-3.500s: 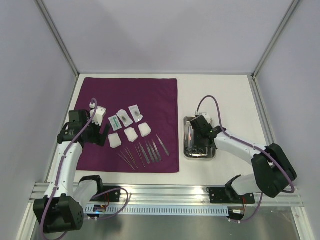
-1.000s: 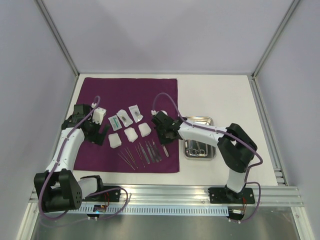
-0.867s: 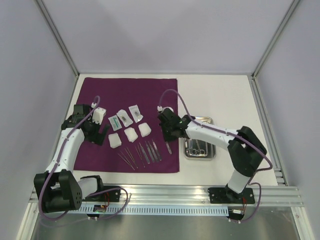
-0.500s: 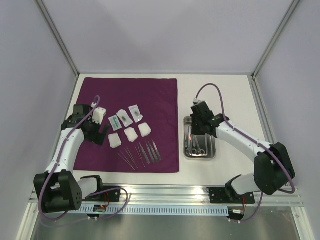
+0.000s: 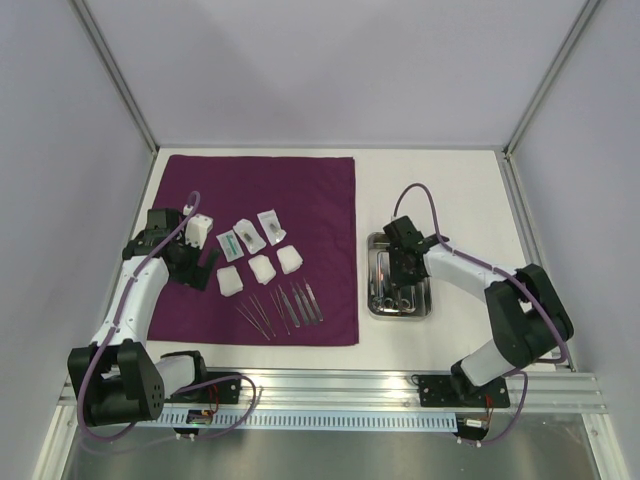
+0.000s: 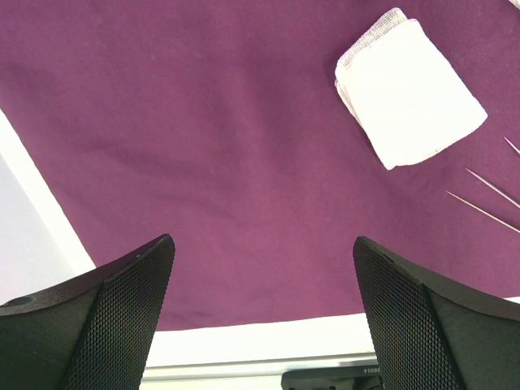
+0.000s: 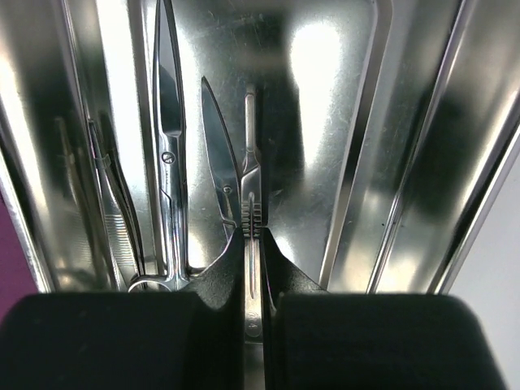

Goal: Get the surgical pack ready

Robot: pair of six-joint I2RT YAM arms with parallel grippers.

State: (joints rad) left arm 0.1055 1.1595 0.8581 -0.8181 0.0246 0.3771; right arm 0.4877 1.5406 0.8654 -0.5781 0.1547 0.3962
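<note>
Top view: right gripper (image 5: 405,268) is down over the steel tray (image 5: 400,314), at 3 o'clock from the purple cloth (image 5: 300,190). Left wrist: left gripper (image 6: 262,244) wide apart, empty, above the cloth. Right wrist: pinched tight on a scalpel handle over the tray.

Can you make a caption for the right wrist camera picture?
Right gripper pinching a scalpel handle over the shiny steel tray, scissors lying inside.

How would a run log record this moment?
right gripper: shut on a scalpel handle, over steel tray | left gripper: open, above purple cloth
</note>
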